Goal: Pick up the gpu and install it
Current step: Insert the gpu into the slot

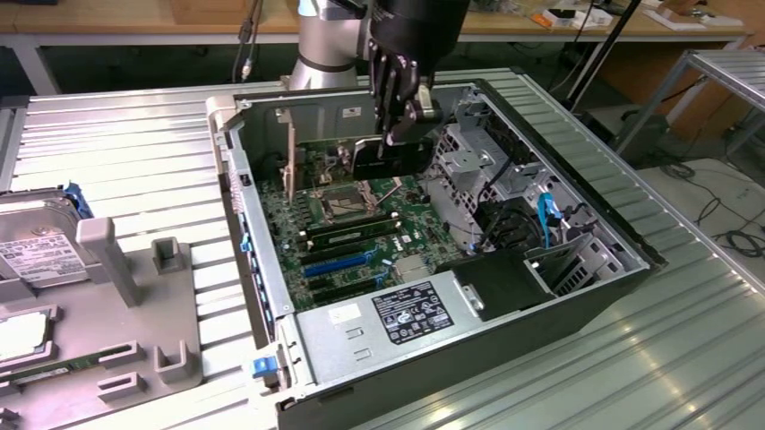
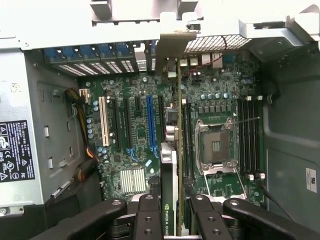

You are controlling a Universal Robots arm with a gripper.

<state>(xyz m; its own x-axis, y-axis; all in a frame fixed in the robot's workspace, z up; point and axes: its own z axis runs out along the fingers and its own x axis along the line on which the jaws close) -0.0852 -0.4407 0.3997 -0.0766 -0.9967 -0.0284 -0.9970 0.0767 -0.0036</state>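
The gripper (image 1: 400, 134) is clamping the gpu (image 1: 385, 159) by its top edge, holding it upright over the motherboard (image 1: 347, 224) at the far end of the case (image 1: 622, 287), presumably so its bracket (image 2: 176, 37) faces the rear slots.

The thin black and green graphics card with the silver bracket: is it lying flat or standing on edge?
On edge. The thin black and green graphics card stands upright between the gripper jaws, above the green motherboard inside the open computer case.
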